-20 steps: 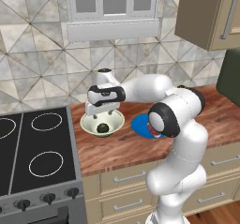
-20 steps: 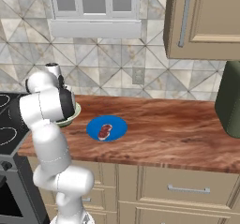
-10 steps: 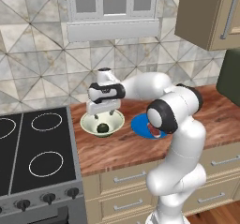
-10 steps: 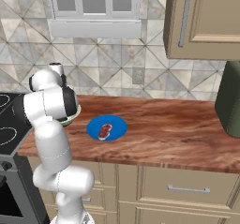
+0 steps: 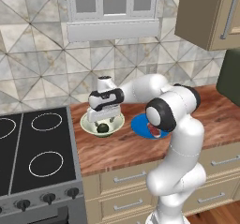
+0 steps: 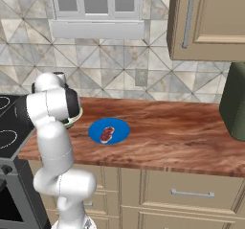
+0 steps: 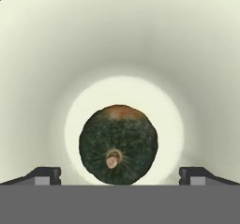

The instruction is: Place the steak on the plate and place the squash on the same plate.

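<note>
Change: Since the earlier frame, the hand dropped a little lower over the bowl (image 5: 102,123); the steak, the plate and the squash stayed where they were.
Steak: the steak (image 6: 107,133) already lay flat on the plate (image 6: 120,128), near the middle of the right base view.
Plate: the blue plate sat on the brown tabletop (image 6: 177,132), just beside the bowl and partly hidden by the arm in the left base view.
Squash: the squash (image 7: 118,144) sat in the bottom of the pale bowl, low and middle in the hand view, with its little stem pointing up at the camera. It showed as a dark ball (image 5: 102,128) in the left base view too.
Fingers: the gripper (image 5: 104,120) hung right above the squash with its fingers (image 7: 43,175) wide apart, one at each lower corner of the hand view. They held nothing.
Step now: picking up the squash, I think.
How to do it well: go straight down so one finger comes to each side of the ball. Keep clear of the bowl's wall. Squeeze at the widest part, because a round thing can slip or roll. Lift high enough to clear the rim before moving to the plate.
Writing: no words, brands or labels could be read anywhere.
</note>
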Available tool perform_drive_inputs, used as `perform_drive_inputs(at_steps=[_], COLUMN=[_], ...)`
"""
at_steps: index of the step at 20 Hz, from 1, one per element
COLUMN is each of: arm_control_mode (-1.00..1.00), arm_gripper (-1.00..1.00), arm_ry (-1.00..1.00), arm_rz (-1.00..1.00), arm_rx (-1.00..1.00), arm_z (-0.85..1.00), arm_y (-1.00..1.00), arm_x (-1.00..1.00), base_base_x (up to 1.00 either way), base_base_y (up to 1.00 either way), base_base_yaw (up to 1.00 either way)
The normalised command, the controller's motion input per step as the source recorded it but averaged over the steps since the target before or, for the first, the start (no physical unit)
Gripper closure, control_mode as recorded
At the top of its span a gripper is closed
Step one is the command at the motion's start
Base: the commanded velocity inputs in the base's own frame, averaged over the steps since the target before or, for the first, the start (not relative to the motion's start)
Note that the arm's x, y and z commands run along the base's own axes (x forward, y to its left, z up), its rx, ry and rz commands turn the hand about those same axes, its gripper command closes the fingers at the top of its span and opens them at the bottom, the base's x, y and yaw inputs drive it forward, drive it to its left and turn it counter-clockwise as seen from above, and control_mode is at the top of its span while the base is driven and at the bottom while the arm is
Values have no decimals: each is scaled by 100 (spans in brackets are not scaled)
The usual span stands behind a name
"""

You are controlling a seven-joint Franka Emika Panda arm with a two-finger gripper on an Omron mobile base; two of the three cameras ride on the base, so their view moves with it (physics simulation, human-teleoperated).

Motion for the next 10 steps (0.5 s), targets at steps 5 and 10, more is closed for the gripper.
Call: perform_drive_inputs(at_steps=[5, 10], arm_control_mode=[-100, -100], arm_gripper=[-100, -100], arm_ry=[0, 0], arm_rz=[0, 0], arm_rx=[0, 0], arm_z=[-15, -1], arm_y=[0, 9], arm_x=[0, 0], base_base_x=[0, 0], base_base_y=[0, 0], base_base_yaw=[0, 0])
